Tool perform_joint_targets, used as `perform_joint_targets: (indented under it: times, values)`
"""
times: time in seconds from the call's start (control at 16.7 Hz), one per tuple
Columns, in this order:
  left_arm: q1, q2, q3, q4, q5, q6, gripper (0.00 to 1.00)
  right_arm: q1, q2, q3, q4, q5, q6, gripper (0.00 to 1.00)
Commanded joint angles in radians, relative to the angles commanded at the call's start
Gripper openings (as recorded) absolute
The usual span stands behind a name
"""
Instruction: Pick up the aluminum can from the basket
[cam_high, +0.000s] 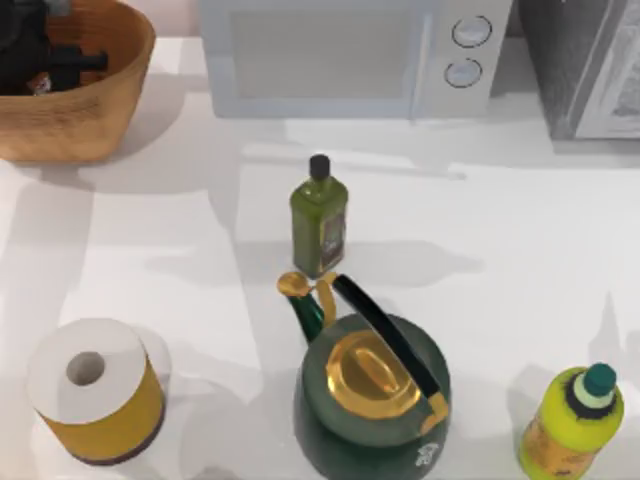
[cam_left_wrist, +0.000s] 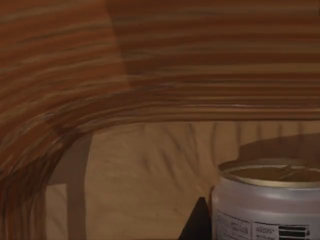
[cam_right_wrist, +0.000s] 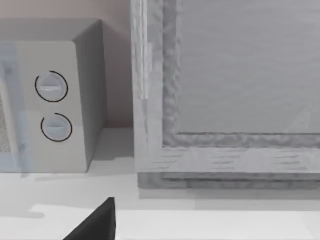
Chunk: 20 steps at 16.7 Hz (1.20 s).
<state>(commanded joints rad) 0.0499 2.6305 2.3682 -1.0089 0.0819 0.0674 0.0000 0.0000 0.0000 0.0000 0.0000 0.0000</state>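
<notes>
Left gripper (cam_high: 40, 60) reaching down inside the basket (cam_high: 110, 110), the aluminum can (cam_left_wrist: 267, 200) just beside its finger; jaw opening cannot be told. Approach step; next, straddle the can and close.

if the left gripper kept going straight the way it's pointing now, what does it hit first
Probably the aluminum can, right beside a dark fingertip in the left wrist view. Past it lies the basket floor and ribbed wall. Depth is unclear, so it may just graze the can.

Left gripper (cam_high: 40, 62) lowered, far-left corner
</notes>
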Motion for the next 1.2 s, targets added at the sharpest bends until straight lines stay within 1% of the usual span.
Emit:
perform_joint_targets:
  times: [0.06, 0.12, 0.54, 0.66, 0.78, 0.96, 1.2]
  values:
    - [0.0, 0.0, 0.0, 0.0, 0.0, 0.0, 0.02, 0.0, 0.0, 0.0, 0.0, 0.0, 0.0, 1.0]
    - [0.0, 0.0, 0.0, 0.0, 0.0, 0.0, 0.0, 0.0, 0.0, 0.0, 0.0, 0.0, 0.0, 1.0]
    - [0.0, 0.0, 0.0, 0.0, 0.0, 0.0, 0.0, 0.0, 0.0, 0.0, 0.0, 0.0, 0.0, 1.0]
    - [0.002, -0.028, 0.013, -0.001, -0.004, 0.005, 0.0, 0.0, 0.0, 0.0, 0.0, 0.0, 0.0, 1.0]
    - [0.001, -0.057, -0.016, 0.011, 0.0, -0.002, 0.0, 0.0, 0.0, 0.0, 0.0, 0.0, 0.0, 1.0]
    - [-0.006, -0.175, -0.133, 0.063, 0.016, -0.022, 0.0, 0.0, 0.0, 0.0, 0.0, 0.0, 0.0, 1.0]
    - [-0.036, -0.469, -0.418, 0.184, 0.05, -0.048, 0.0, 0.0, 0.0, 0.0, 0.0, 0.0, 0.0, 1.0]
